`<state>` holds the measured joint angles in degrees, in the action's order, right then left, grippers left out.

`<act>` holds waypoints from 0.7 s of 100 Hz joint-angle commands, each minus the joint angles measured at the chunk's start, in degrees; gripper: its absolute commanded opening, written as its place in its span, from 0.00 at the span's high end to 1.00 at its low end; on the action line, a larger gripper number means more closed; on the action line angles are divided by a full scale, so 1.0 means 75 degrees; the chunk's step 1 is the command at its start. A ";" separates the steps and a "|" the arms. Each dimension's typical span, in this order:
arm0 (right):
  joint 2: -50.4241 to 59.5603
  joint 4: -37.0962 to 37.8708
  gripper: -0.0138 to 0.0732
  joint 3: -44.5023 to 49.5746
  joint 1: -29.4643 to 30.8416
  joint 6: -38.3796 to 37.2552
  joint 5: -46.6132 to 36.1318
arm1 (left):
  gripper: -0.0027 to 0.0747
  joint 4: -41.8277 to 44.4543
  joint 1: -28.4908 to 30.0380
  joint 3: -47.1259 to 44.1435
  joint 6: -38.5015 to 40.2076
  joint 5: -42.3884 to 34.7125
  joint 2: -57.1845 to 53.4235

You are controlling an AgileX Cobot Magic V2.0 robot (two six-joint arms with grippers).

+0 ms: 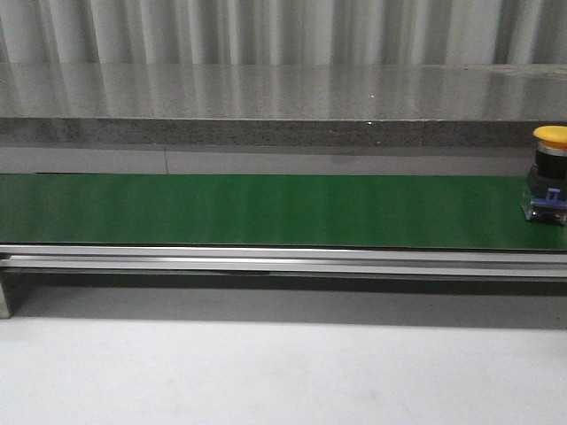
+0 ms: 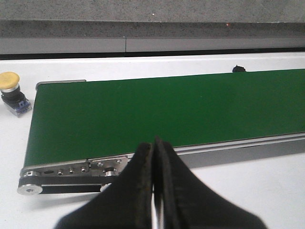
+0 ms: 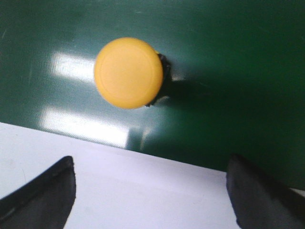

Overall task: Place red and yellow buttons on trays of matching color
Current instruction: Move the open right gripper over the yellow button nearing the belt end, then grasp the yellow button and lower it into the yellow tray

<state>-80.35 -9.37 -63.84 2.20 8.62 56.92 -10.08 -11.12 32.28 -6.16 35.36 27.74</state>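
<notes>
Where the front view looks over the green conveyor belt [image 1: 266, 210], we count one yellow button [image 1: 547, 173], upright at the belt's far right end; no gripper shows there. From our left wrist, the left gripper [image 2: 154, 157] is closed, fingers pressed together and empty, above the belt's roller end [image 2: 71, 174]; a second yellow button [image 2: 13, 93] stands on the white table [image 2: 238, 191] beside it. From our right wrist, the right gripper [image 3: 151, 191] is spread wide, empty, with one yellow button on the belt beyond its fingertips.
</notes>
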 commanded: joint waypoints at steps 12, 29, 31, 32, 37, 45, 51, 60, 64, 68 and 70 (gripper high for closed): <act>-0.0358 -0.0196 0.11 -0.0506 -0.0022 0.0196 -0.0936 | 0.99 -0.0130 -0.0066 0.0199 0.0010 -0.0565 0.0037; -0.0815 -0.0190 0.16 -0.0777 -0.0022 0.0314 -0.1216 | 0.99 -0.0130 -0.0066 0.0199 0.0010 -0.0565 0.0037; -0.0861 -0.0190 0.19 -0.0797 -0.0022 0.0314 -0.1178 | 0.99 -0.0130 -0.0066 0.0199 0.0010 -0.0565 0.0037; -0.0875 -0.0190 0.20 -0.0804 -0.0022 0.0314 -0.1161 | 0.99 -0.0130 -0.0066 0.0199 0.0010 -0.0565 0.0037; -0.0966 -0.0190 0.33 -0.0811 -0.0022 0.0314 -0.1070 | 0.99 -0.0130 -0.0066 0.0199 0.0010 -0.0565 0.0037; -0.1053 -0.0190 0.55 -0.0811 0.0001 0.0307 -0.0994 | 0.99 -0.0130 -0.0066 0.0199 0.0010 -0.0565 0.0037; -0.1063 -0.0190 0.69 -0.0811 0.0011 0.0282 -0.1021 | 0.99 -0.0130 -0.0066 0.0199 0.0010 -0.0565 0.0037; -0.1037 -0.0190 0.80 -0.0811 0.0011 0.0143 -0.1087 | 0.99 -0.0130 -0.0066 0.0199 0.0010 -0.0565 0.0037; -0.0992 -0.0190 0.82 -0.0811 0.0011 0.0089 -0.1087 | 0.99 -0.0130 -0.0066 0.0199 0.0010 -0.0565 0.0037; -0.0930 -0.0190 0.82 -0.0811 0.0011 0.0028 -0.1087 | 0.99 -0.0130 -0.0066 0.0199 0.0010 -0.0565 0.0037; -0.0891 -0.0190 0.82 -0.0811 0.0011 -0.0016 -0.1077 | 0.99 -0.0130 -0.0066 0.0199 0.0010 -0.0565 0.0037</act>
<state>-90.20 -10.19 -68.20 2.20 9.44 50.38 -10.08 -11.12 32.28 -6.16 35.36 27.74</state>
